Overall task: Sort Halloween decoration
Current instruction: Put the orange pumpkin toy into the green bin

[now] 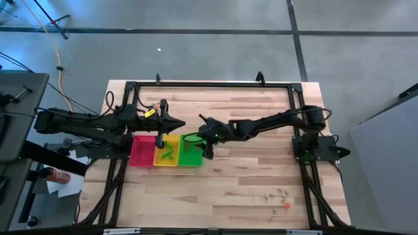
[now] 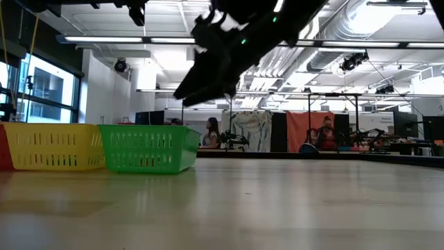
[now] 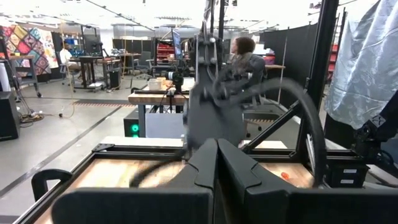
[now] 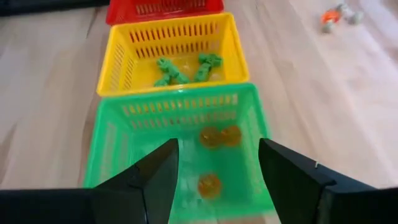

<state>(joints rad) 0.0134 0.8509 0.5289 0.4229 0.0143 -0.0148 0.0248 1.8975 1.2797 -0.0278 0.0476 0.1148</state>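
Right pincer (image 4: 214, 180) hangs over the green tray (image 4: 112, 143), fingers spread wide, nothing between them. Three orange trinkets (image 4: 219, 137) lie on the green tray's floor: two side by side, one apart nearer the pincer, and the near wall of the tray is hidden behind the fingers. Green trinkets (image 4: 186, 70) lie in the yellow tray (image 4: 118, 62), too tangled to count. Red tray (image 4: 124, 9) is cut off by the frame edge in the right wrist view; contents not seen.

Left pincer (image 1: 177, 124) sits above the surface (image 1: 248, 183) just behind the yellow tray, fingers closed together, nothing seen in them. Its wrist view is mostly filled by the room beyond, behind its own fingers and a blurred arm.

Loose trinkets (image 1: 277, 194), pale grey with one orange, lie on the surface near the right front corner, well apart from the trays; too small to make out shapes. In the low view they do not show.
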